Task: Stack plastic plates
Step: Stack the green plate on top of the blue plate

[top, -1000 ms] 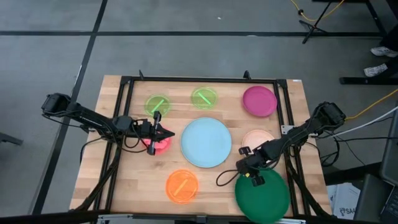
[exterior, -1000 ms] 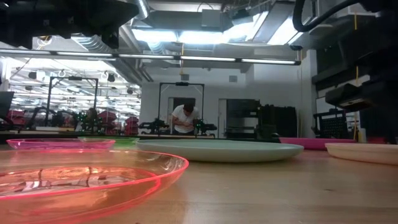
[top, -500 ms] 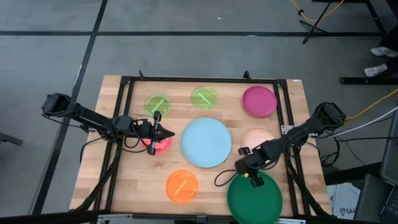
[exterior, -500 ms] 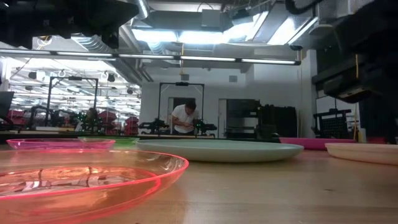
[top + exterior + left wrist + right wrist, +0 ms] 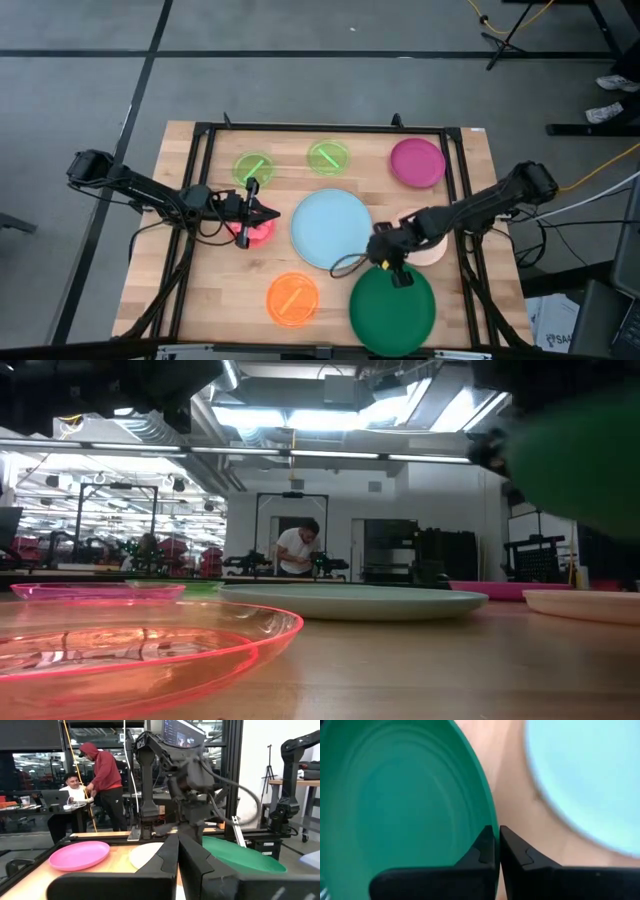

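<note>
My right gripper (image 5: 393,271) is shut on the large dark green plate (image 5: 392,312), which hangs over the table's near right part, just short of the light blue plate (image 5: 332,228). In the low view the green plate (image 5: 585,450) shows as a blur high above the tabletop. My left gripper (image 5: 258,214) is shut and stands over the small red-pink plate (image 5: 252,232); I see no contact. The peach plate (image 5: 432,250) lies partly under the right arm. The magenta plate (image 5: 417,162), two translucent green plates (image 5: 253,167) (image 5: 328,157) and the orange plate (image 5: 292,298) lie flat on the wood. My right gripper pinches the dark green plate's rim (image 5: 489,817) at its far edge, between the two fingers. The fingers come from the table's right side, slanting down. The plate is lifted clear of the table and reaches out from the fingers toward the near edge.
A black frame (image 5: 205,200) runs around the working area. The wooden tabletop (image 5: 225,290) is bare between the orange plate and the frame's left side. People stand at benches in the room beyond the table (image 5: 102,785).
My right gripper has carried the dark green plate toward the table's left, from the near right corner to a spot beside the light blue plate. The plate has come up into the low view. My left arm has kept still.
</note>
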Available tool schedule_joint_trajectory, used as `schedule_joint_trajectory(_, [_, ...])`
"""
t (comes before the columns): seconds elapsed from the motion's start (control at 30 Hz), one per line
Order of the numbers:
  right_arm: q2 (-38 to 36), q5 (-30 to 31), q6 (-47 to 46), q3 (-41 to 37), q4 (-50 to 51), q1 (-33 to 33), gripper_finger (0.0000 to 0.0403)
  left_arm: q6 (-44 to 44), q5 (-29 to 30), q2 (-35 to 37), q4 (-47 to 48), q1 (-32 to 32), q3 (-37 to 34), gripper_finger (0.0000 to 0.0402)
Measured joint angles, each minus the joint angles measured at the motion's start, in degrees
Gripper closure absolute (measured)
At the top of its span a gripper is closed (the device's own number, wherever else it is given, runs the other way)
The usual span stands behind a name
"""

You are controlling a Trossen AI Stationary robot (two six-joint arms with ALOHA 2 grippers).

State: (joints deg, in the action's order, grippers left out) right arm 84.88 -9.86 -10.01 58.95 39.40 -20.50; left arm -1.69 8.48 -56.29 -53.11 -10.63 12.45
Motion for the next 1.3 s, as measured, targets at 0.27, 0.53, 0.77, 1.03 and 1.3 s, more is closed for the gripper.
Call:
schedule_joint_trajectory(0.27, [-3.2, 1.7, 0.8, 0.8, -1.7, 9.0, 0.0402, 0.0, 0.0, 0.0, -0.4, 0.0, 0.0, 0.0398])
schedule_joint_trajectory(0.53, [-3.3, 2.1, 2.5, 0.8, -7.3, 19.1, 0.0398, 0.0, 0.0, 0.0, -0.5, 0.0, 0.0, 0.0398])
schedule_joint_trajectory(0.77, [-2.7, 1.9, 3.1, 0.8, -14.9, 26.9, 0.0398, 0.0, 0.0, 0.0, -0.4, 0.0, 0.0, 0.0398])
schedule_joint_trajectory(1.03, [1.7, 0.7, 4.5, 0.8, -17.9, 33.3, 0.0397, 0.0, 0.0, 0.0, 0.1, 0.0, 0.0, 0.0398])
schedule_joint_trajectory(1.3, [6.4, -1.7, 6.1, 0.8, -18.2, 35.6, 0.0397, 0.0, -0.1, 0.0, -0.1, 0.0, 0.0, 0.0398])
